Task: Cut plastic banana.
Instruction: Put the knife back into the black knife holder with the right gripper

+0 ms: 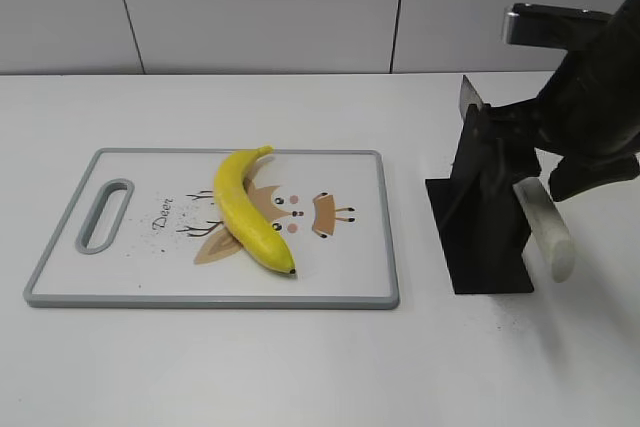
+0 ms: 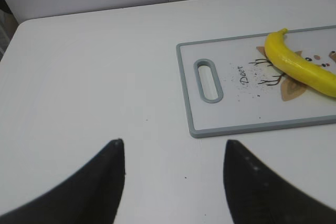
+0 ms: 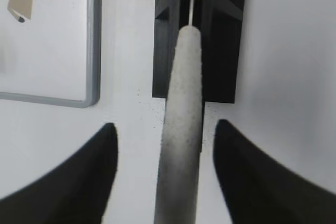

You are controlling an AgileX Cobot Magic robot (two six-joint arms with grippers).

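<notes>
Evidently uncut, the plastic banana (image 1: 251, 209) lies whole mid-table on the cutting board (image 1: 130, 292); the knife (image 1: 541, 223) sits in its holder (image 1: 480, 217) near the right edge. Left claw (image 2: 173, 174): apart, empty. Right claw (image 3: 165, 166): apart, straddling the knife handle, ungripped.

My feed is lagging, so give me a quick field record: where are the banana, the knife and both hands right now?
banana: plastic banana whole, lying on the cutting board, uncut
knife: in the black knife stand right of the board, blade in the slot, pale knife handle sticking out toward the right arm
right hand: right hand open, fingers on either side of the handle, not closed on it
left hand: left hand open above bare table, left of the board, holding nothing
</notes>
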